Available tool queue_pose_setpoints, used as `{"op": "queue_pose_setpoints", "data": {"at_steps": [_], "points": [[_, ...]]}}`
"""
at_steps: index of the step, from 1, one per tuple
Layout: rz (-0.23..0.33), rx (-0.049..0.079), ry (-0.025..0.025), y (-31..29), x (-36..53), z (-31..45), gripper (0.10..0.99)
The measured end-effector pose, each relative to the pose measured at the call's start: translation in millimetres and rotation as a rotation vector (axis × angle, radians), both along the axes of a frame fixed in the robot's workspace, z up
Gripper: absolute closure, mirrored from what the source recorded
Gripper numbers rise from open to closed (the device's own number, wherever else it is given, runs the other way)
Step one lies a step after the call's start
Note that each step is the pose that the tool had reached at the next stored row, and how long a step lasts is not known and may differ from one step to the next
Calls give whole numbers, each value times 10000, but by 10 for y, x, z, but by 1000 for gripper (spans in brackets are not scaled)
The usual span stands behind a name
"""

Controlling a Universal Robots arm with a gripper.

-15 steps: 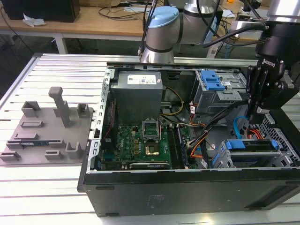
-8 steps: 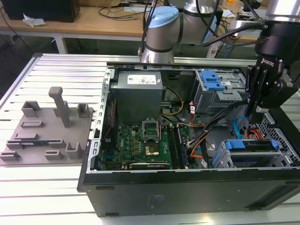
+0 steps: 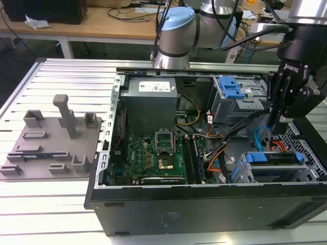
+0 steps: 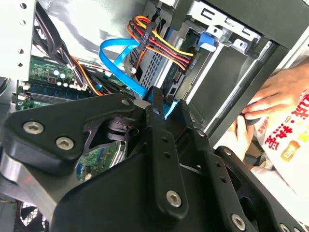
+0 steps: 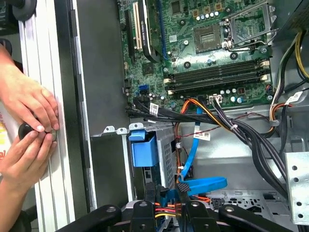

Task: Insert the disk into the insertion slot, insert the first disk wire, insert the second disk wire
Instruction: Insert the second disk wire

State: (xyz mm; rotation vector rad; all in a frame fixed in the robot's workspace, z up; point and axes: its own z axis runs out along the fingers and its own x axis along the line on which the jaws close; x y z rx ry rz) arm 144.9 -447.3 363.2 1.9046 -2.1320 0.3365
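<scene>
The disk [image 3: 256,157] lies in the insertion slot [image 3: 286,171], a grey perforated cage at the case's front on the exterior view's right, with its blue carrier end showing. A red, yellow and orange wire bundle [image 4: 161,43] runs to the disk's end. My gripper [image 3: 275,125] reaches down into the case just above the cage. In both wrist views its black fingers [image 4: 153,104] are part open around the end of a flat blue disk wire [image 4: 116,53], which loops away from the gripper [image 5: 166,197] towards the motherboard.
The open computer case [image 3: 153,199] lies on a slatted table. A taller grey bay with a blue latch [image 3: 232,89] stands behind the cage. Cables cross above the motherboard [image 3: 153,153]. A person's hands [image 5: 29,116] rest at the case's outer edge. Grey fixtures [image 3: 56,138] sit on the exterior view's left.
</scene>
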Motion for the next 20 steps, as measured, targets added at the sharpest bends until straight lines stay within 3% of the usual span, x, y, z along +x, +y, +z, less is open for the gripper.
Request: {"op": "queue_pose_setpoints", "data": {"at_steps": [8, 9, 14, 15, 18, 20], "points": [[12, -2, 26, 0, 0, -7, 796], [12, -3, 30, 0, 0, -7, 922], [13, -8, 47, -1, 0, -9, 922], [14, 54, 42, -19, 1, -10, 922], [17, 741, -34, -147, 0, -9, 922], [25, 908, -58, -178, 0, -8, 922]]}}
